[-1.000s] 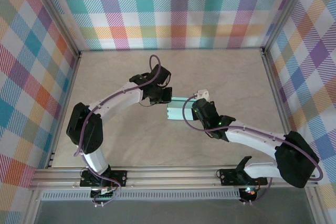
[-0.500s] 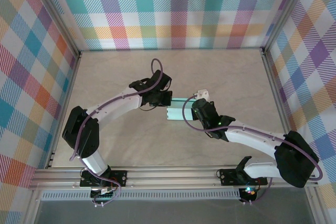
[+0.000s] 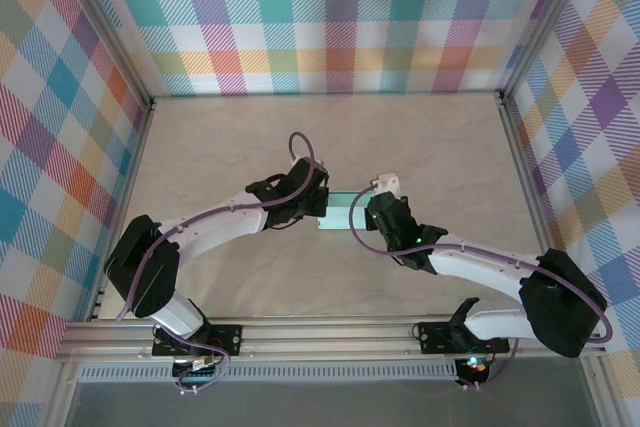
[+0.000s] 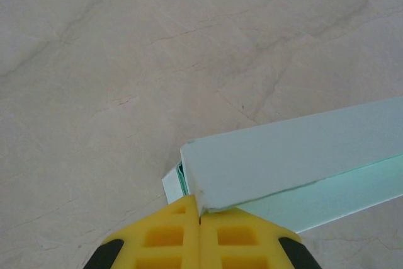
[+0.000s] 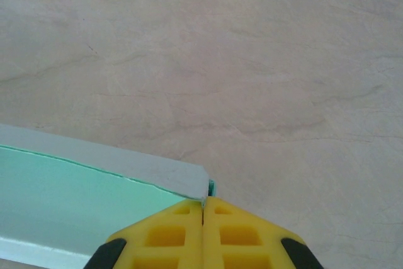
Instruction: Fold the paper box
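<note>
Pinching opposite ends of the paper box (image 3: 338, 209) near the middle of the bench (image 3: 220, 147), the left fingers (image 4: 165, 237) and right fingers (image 5: 242, 236) close tight on its corners, apparently steadying the card for a long fold.
</note>
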You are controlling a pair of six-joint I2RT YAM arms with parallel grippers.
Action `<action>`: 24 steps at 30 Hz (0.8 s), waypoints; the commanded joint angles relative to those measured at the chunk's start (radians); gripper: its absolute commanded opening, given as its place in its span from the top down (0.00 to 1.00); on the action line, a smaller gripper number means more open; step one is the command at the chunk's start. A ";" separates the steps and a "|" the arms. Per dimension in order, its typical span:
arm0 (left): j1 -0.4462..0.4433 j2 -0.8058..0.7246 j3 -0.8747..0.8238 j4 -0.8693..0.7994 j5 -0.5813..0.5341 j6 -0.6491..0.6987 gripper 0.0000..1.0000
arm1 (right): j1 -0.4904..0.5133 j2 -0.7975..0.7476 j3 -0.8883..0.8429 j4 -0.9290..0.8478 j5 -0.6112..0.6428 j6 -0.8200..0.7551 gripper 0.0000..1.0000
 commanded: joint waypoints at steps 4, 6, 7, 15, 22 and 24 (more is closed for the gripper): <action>-0.039 0.018 -0.048 -0.016 -0.020 -0.002 1.00 | 0.015 -0.074 -0.042 0.048 -0.116 0.021 0.76; -0.041 0.021 -0.040 -0.032 -0.038 0.001 1.00 | 0.015 -0.111 -0.040 0.041 -0.117 0.021 0.56; -0.042 0.023 -0.040 -0.039 -0.046 0.002 1.00 | 0.016 -0.131 -0.038 0.032 -0.116 0.022 0.44; -0.052 0.024 -0.042 -0.033 -0.066 0.018 1.00 | -0.031 -0.220 0.041 -0.084 -0.167 0.108 0.19; -0.070 0.025 -0.055 -0.011 -0.086 0.030 1.00 | -0.247 -0.104 0.166 -0.291 -0.462 0.398 0.20; -0.075 0.018 -0.066 0.003 -0.093 0.032 1.00 | -0.256 -0.056 0.190 -0.311 -0.486 0.406 0.20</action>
